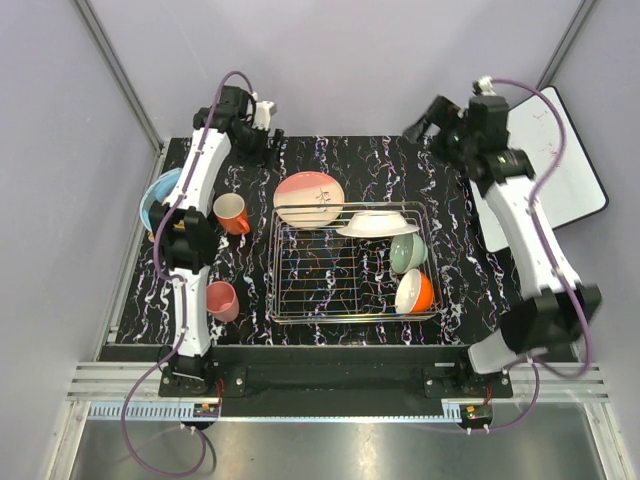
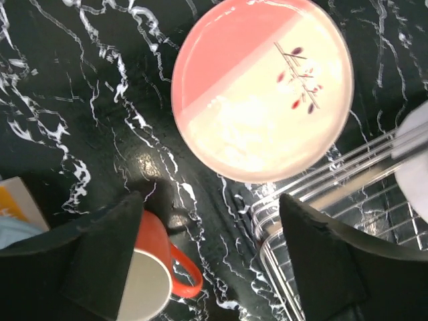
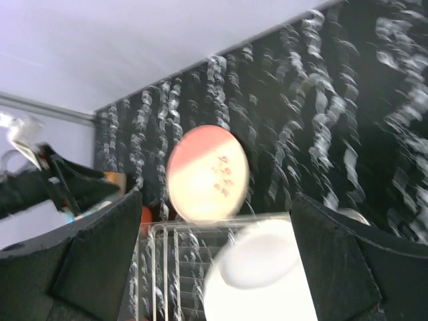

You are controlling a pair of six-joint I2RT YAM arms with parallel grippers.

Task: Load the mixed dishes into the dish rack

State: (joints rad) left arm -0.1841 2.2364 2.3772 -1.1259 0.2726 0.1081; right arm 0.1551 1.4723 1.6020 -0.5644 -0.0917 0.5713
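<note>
The dish rack (image 1: pixel 345 270) stands mid-table, with a pale green bowl (image 1: pixel 407 252) and a white-and-orange bowl (image 1: pixel 414 291) at its right side. A white bowl (image 1: pixel 377 222) lies across its back right rim. The salmon-pink plate (image 1: pixel 309 199) sits just behind the rack's back left corner, its edge meeting the rim. To the left, an orange-red mug (image 1: pixel 231 213) and a pink cup (image 1: pixel 221 300) stand on the table. My left gripper (image 1: pixel 272 140) hovers open and empty behind the mug (image 2: pixel 157 281) and pink plate (image 2: pixel 262 87). Raised at the back right, my right gripper (image 1: pixel 418 128) is open and empty too.
A light blue round tub (image 1: pixel 158 195) sits at the table's left edge beside my left arm. A white board (image 1: pixel 560 165) with red scribbles lies off the right side. Grey walls close in the back and sides. The right wrist view is blurred.
</note>
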